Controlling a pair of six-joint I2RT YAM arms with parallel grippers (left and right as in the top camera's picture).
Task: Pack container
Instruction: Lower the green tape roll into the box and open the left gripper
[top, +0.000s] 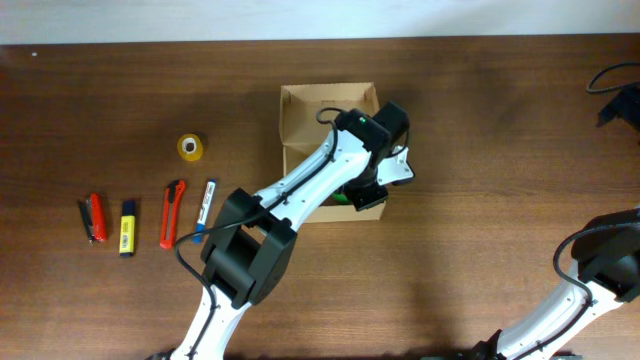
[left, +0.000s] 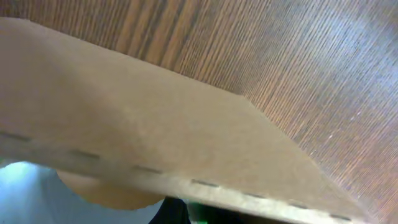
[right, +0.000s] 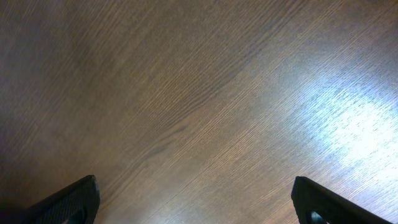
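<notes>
The container, right of the tape roll, looks like light, thin, bendable cardboard, so grip a wall edge. The left claw is closed at its corner, hold unclear; the right claw is wide, empty.

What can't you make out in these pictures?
Inside the container: overhead, the left arm covers most; only a green scrap shows.
What the left gripper holds: overhead, its own wrist hides it; left wrist view shows only blurred flap.
The right arm: overhead, cut by the right edge.
</notes>
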